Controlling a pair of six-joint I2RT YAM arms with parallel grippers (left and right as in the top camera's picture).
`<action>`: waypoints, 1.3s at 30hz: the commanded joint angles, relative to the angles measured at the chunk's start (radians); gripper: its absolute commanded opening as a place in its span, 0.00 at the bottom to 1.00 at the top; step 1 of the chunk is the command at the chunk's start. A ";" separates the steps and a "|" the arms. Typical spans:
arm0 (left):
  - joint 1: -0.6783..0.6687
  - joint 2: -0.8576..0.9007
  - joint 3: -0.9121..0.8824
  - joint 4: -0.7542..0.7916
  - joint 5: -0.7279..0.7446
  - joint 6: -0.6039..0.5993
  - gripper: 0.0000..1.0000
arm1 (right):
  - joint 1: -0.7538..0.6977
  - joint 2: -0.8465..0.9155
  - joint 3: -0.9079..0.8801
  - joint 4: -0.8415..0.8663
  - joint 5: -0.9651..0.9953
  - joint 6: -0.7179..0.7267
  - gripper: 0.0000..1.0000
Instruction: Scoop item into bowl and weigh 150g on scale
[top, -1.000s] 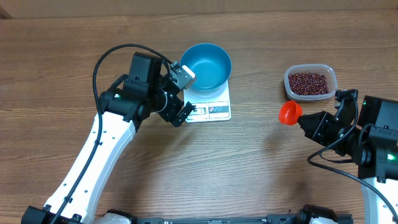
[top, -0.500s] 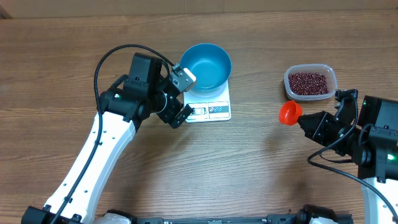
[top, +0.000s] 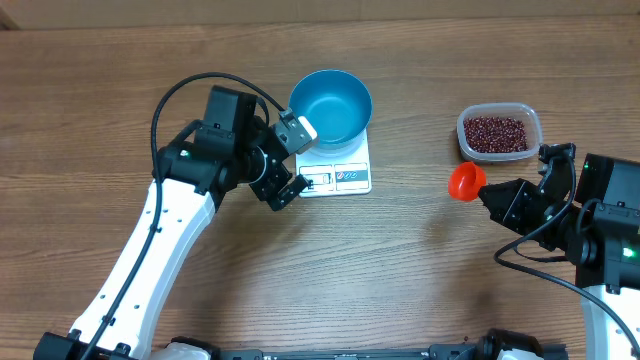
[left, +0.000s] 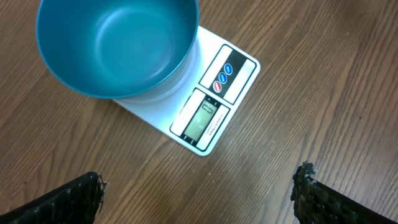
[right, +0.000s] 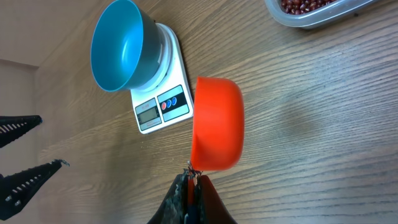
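Bowl (top: 331, 105) sits empty on the scale (top: 340, 176) near the far edge of the bench (top: 400, 280), left hand (top: 293, 160) wide open beside it, right hand (top: 492, 194) clamped on an orange scoop (top: 465, 181).

left fingers (top: 288, 162) edged back from scale (top: 346, 179)

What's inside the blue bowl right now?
Nothing: the bowl shows bare blue inside in the left wrist and overhead views. It covers much of the scale beneath it. The beans sit in the clear tub.
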 joint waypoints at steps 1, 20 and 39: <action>0.024 0.005 -0.006 0.003 0.035 0.019 1.00 | -0.004 -0.003 0.027 0.005 0.004 -0.008 0.04; 0.031 0.005 -0.006 0.003 0.059 0.048 1.00 | -0.004 -0.003 0.027 0.005 0.004 -0.008 0.04; 0.030 0.005 -0.006 0.004 0.061 -0.013 0.99 | -0.004 -0.003 0.027 0.006 0.004 -0.008 0.04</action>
